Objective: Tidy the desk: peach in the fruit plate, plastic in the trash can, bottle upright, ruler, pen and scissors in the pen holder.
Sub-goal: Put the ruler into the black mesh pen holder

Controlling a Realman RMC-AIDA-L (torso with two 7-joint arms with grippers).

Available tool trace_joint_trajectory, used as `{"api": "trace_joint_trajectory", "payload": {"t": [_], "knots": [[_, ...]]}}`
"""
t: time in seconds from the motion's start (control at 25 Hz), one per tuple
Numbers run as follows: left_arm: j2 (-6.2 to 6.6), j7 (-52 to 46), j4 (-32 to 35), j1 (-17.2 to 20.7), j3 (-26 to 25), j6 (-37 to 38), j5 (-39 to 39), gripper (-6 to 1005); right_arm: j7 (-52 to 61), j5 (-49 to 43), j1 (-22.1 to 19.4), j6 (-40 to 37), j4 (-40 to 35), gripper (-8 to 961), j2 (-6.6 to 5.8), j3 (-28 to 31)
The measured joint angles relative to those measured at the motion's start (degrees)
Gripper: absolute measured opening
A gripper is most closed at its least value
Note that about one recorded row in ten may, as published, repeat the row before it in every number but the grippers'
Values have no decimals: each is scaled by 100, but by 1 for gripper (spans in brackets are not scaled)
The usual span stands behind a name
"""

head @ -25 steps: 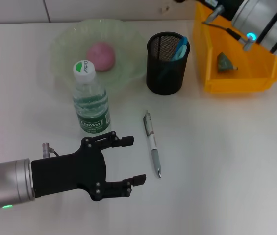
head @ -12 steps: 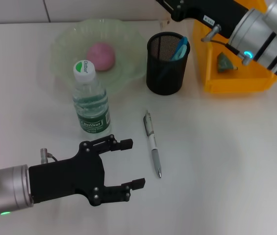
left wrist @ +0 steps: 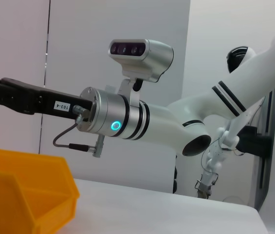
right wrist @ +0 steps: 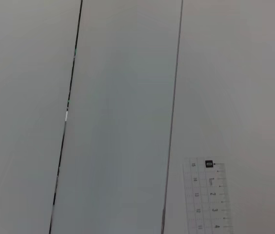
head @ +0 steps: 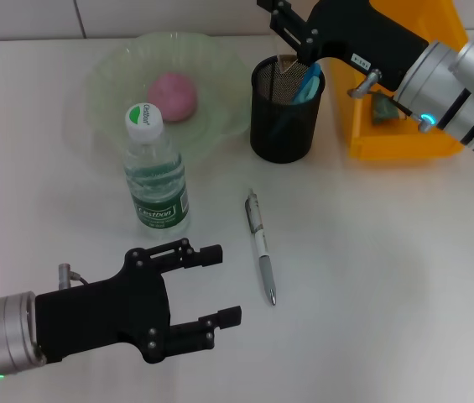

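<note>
1. The left tool (head: pixel 220 285) hovers over the near left part of the white worktop (head: pixel 388 269), its black fingers spread apart and holding nothing.
2. The right tool (head: pixel 283 34) reaches over the black mesh pen holder (head: pixel 283 126) near the far edge, clamped on a clear ruler (right wrist: pixel 208 197) whose lower end dips into the holder.
3. A silver pen (head: pixel 260 245) lies flat in the middle of the worktop, just beside the left tool.
4. The bottle (head: pixel 154 172) stands upright beside the pale green fruit plate (head: pixel 111 75), which holds the pink peach (head: pixel 174 94).
5. A yellow bin (head: pixel 388 134) sits at the far right edge, a crumpled scrap (head: pixel 383 109) inside.
</note>
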Motion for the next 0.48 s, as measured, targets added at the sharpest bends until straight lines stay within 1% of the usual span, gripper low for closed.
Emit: {"api": "trace_joint_trajectory", "payload": {"t": [0.08,0.48], "knots": [[0,-157,14,4,0,8,0,697,-61,2,32,16,68,384,0,0],[9,-541,66,-41,0,-13,49,700,-269,8,98,216,92,390,0,0]]}}
